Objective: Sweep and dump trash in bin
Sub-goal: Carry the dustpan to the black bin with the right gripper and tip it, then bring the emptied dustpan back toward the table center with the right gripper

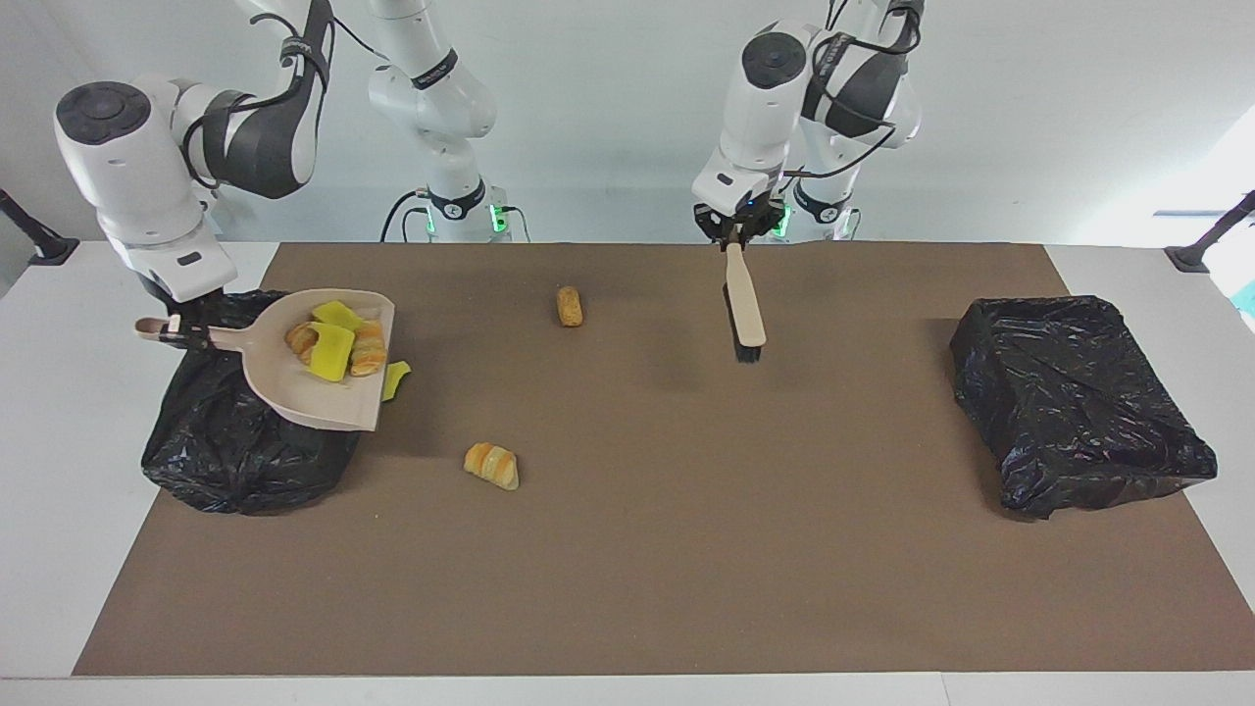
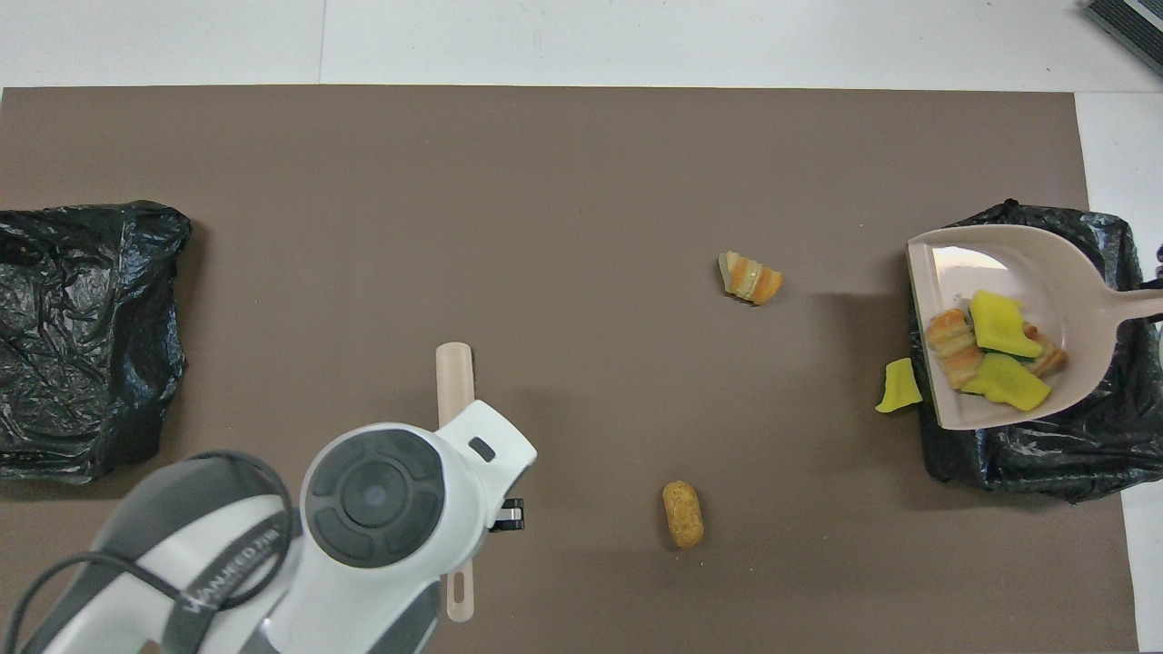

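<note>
My right gripper is shut on the handle of the beige dustpan, held over the black-lined bin at the right arm's end. The pan holds pastries and yellow wedges. One yellow wedge sits just off the pan's lip beside the bin. A croissant and a brown cork-shaped roll lie on the mat, the roll nearer to the robots. My left gripper is shut on the brush, which hangs bristles down above the mat.
A second black-lined bin stands at the left arm's end of the brown mat; it also shows in the overhead view. The white table borders the mat.
</note>
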`<state>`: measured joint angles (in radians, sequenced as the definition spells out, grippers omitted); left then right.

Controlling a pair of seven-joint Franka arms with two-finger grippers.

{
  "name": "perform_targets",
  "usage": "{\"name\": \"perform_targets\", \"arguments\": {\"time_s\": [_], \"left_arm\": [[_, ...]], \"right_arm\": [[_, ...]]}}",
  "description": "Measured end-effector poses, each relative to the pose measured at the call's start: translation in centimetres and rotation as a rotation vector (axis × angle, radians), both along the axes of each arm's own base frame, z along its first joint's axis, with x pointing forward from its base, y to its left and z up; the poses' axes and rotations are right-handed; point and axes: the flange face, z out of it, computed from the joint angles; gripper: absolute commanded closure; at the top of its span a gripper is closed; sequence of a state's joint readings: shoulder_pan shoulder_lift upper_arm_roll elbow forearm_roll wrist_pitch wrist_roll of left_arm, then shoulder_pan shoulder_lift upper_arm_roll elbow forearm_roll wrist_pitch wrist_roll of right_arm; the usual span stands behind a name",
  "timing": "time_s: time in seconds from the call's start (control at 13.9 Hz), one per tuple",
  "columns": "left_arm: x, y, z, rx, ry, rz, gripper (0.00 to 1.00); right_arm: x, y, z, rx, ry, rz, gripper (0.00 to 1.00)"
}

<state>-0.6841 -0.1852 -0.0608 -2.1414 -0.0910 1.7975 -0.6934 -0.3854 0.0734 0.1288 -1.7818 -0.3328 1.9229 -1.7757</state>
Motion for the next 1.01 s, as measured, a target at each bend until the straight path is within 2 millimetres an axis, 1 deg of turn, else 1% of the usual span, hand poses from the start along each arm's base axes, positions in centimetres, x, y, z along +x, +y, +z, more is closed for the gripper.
{"name": "perform_targets", "arguments": {"time_s": [0.14,0.29,0.36,0.43,0.5,0.57,0.65,0.79,0.93,1.01], "left_arm": [[-3.7,-2.8,-3.9,-0.001,-0.009,0.002,1.0],[-6.3,-4.0,-7.7,-0.013,-0.034,-0.003,1.0],[-7.4,-4.4,-9.0,-0.022,-0.043,-0.019,1.0],[-8.1,-4.8,-9.6,-0.034,-0.052,-0.032,1.0],[-8.8,-5.3,-10.0,-0.045,-0.056,-0.04,1.0],[-9.4,-5.8,-10.3,-0.059,-0.047,-0.037,1.0],[-9.9,-6.3,-10.5,-0.071,-0.034,-0.027,1.0],[-10.3,-6.8,-11.3,-0.07,-0.014,-0.009,1.0],[-10.5,-7.0,-12.1,-0.061,-0.008,-0.001,1.0],[-10.4,-7.1,-12.3,-0.065,-0.011,0.002,1.0]], "right_arm": [[-0.9,-2.8,0.2,-0.069,0.018,-0.02,1.0],[-1.8,-5.4,0.6,-0.133,0.034,-0.039,1.0],[-2.3,-6.4,0.9,-0.163,0.035,-0.044,1.0],[-2.7,-6.9,1.1,-0.193,0.034,-0.046,1.0],[-3.2,-7.0,1.4,-0.239,0.03,-0.055,1.0],[-3.7,-6.5,1.4,-0.303,0.015,-0.081,1.0],[-4.1,-5.7,1.2,-0.362,-0.004,-0.103,1.0],[-5.0,-2.8,0.4,-0.455,-0.029,-0.114,1.0],[-5.3,-0.5,0.7,-0.548,-0.05,-0.075,1.0],[-5.3,0.1,1.1,-0.599,-0.058,-0.049,1.0]]}}
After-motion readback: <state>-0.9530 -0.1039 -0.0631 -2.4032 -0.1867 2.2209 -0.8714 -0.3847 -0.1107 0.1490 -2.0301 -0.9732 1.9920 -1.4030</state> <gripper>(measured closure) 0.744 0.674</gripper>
